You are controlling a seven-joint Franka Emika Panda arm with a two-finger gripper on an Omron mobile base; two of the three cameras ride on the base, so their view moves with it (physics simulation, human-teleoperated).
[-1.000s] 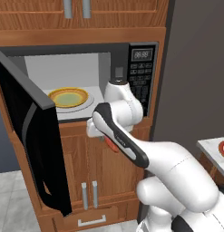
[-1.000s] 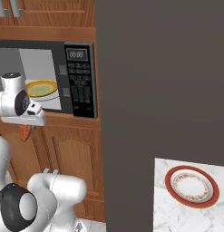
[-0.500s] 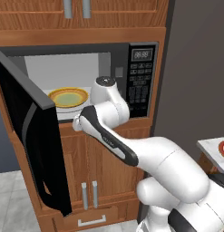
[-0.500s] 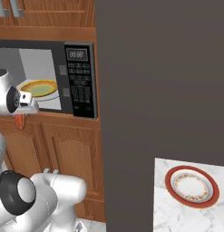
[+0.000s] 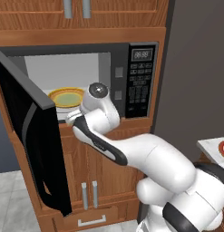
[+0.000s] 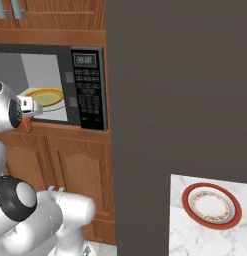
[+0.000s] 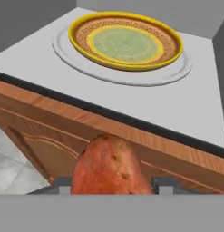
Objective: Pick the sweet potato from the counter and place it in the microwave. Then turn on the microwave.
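Observation:
The sweet potato (image 7: 108, 163), reddish-orange and oblong, sits between my fingertips (image 7: 61, 183) at the bottom of the hand view. My gripper (image 7: 112, 185) is shut on it. It hangs in front of the wooden cabinet face, just below the sill of the open microwave (image 5: 140, 81). In the right base view a bit of the sweet potato (image 6: 26, 125) shows under my hand, left of the microwave (image 6: 87, 95) keypad. Ahead, inside the light grey cavity, a yellow plate (image 7: 127, 41) rests on a white turntable (image 7: 177, 72). The counter (image 6: 195, 240) lies at the lower right.
The black microwave door (image 5: 31, 136) stands swung out to the left, close beside my arm. The yellow plate (image 5: 67, 96) takes up the middle of the cavity floor. A red-rimmed plate (image 6: 211, 205) sits on the counter. A dark tall panel (image 6: 175, 85) rises right of the microwave.
My hand has risen and swung left toward the microwave opening, with the sweet potato still held. The microwave and the plates have not moved.

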